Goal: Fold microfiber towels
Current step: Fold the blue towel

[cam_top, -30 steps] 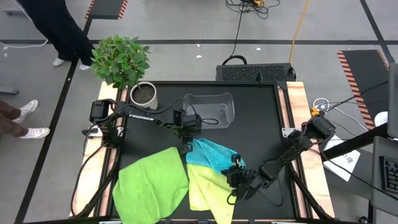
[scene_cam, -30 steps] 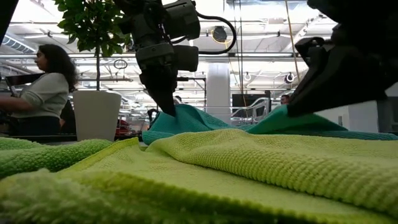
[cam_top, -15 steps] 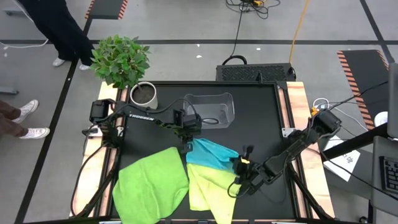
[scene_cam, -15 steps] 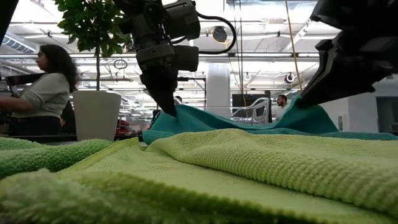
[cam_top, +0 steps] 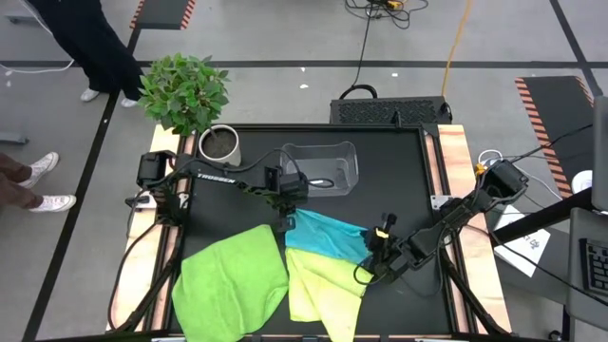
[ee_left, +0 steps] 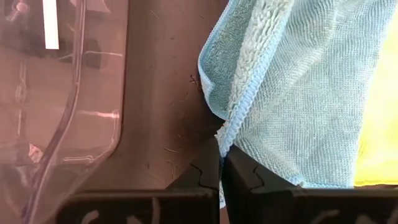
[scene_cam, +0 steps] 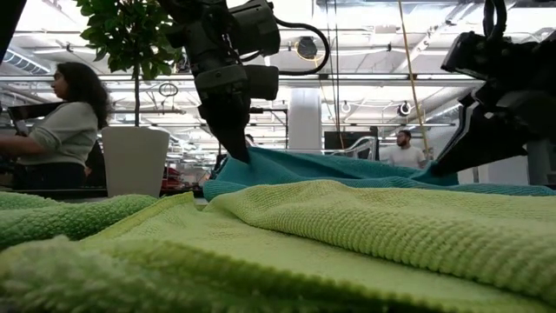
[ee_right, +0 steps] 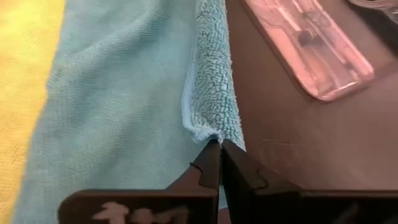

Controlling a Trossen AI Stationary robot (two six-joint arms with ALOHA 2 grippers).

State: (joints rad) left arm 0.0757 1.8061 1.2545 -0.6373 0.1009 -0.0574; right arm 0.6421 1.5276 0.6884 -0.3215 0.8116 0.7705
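Since a second ago your right gripper point(cam_top: 372, 255) has slid rightward across the lower middle of the high view, drawing the blue towel point(cam_top: 326, 236) flatter; the left gripper point(cam_top: 285, 219) has held its place. Both pairs of fingers are pinched tight on that towel's hem, the left at its upper-left corner, the right at its right-hand edge, as both wrist views show. Start nearest you: along the bottom of the high view the bright green towel point(cam_top: 230, 282) and the pale yellow towel point(cam_top: 321, 288) lie side by side, and the blue one overlaps the yellow one's top. That overlap is your first risk, I think: drag the blue towel low and its nap may catch the yellow one and pull it out of square. The second is the thin bite on each hem; if the two arms pull apart too hard, a corner could slip free. To the right of the right gripper the black table point(cam_top: 408, 180) is bare up to its wooden edge, so you have room there. Farther up the frame, the clear bin point(cam_top: 321, 163) sits just beyond the left gripper, and the potted plant point(cam_top: 190, 100) stands at the upper-left corner, so keep lifts clear of both.
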